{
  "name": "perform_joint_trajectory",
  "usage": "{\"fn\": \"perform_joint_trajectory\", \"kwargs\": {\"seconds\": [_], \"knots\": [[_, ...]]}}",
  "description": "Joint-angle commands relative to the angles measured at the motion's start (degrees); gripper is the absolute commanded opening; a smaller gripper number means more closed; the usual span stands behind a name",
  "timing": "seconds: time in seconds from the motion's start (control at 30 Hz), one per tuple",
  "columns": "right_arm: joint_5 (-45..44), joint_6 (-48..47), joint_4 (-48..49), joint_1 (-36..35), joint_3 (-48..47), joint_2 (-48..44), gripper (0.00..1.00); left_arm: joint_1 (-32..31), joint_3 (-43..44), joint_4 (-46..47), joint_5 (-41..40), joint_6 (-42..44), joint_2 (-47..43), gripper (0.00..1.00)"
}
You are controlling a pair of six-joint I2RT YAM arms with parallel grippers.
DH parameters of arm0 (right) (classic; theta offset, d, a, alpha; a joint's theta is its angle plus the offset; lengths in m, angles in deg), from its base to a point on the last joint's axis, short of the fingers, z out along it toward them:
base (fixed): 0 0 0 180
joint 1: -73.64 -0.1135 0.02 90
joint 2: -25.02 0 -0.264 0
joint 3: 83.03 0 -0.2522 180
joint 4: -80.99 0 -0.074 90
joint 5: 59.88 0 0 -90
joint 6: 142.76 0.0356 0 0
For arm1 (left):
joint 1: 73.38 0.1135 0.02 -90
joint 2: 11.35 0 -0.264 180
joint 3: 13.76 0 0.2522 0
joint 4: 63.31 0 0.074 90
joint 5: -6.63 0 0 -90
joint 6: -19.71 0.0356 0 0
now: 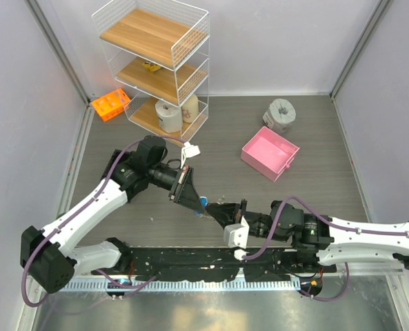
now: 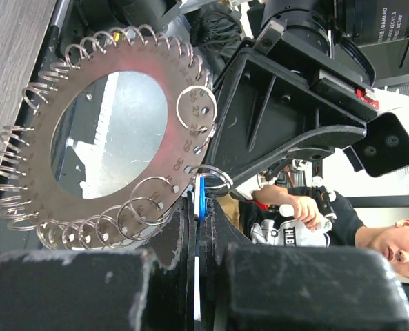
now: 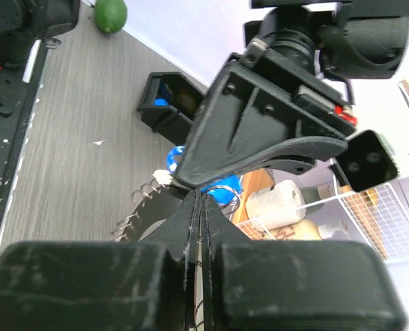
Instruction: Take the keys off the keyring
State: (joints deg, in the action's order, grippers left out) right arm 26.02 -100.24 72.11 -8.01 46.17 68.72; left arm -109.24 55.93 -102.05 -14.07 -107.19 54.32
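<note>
Keyring (image 2: pixel 180 110) in tight clamp of left gripper (image 2: pixel 198 207) and right gripper (image 3: pixel 198 207); rolls (image 1: pixel 168 114) on wire shelf's (image 1: pixel 205 41) lowest tier.

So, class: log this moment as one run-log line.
phase: key removal | left tool: shut on blue key | right tool: shut on keyring | tools meet tip to tip

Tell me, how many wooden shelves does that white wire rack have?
3, stacked in the rack: the top shelf, the middle shelf and the bottom shelf, which holds a paper roll.
</note>
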Motion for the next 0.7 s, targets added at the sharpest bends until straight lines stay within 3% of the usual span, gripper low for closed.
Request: {"fn": "perform_joint_trajectory", "kwargs": {"seconds": [0.0, 0.4, 0.53, 0.67], "knots": [[-3.3, -1.4, 15.2, -0.4, 0.4, -3.5, 0.05, 0.5, -3.7, 8.5, 1.5, -3.5, 1.3, 0.00], [-6.3, 3.2, 15.8, -0.2, 0.1, -3.3, 0.05, 1.6, -5.8, 10.8, 0.8, -3.1, 1.8, 0.00], [-8.0, 13.9, 11.3, 0.6, -2.1, -2.9, 0.06, 1.6, 0.3, -4.4, -4.4, 9.5, 1.3, 0.00], [-6.0, 22.9, 8.4, 2.6, -2.1, -4.2, 0.19, 1.7, 8.7, -22.3, -10.5, 24.4, 0.9, 0.00]]}}
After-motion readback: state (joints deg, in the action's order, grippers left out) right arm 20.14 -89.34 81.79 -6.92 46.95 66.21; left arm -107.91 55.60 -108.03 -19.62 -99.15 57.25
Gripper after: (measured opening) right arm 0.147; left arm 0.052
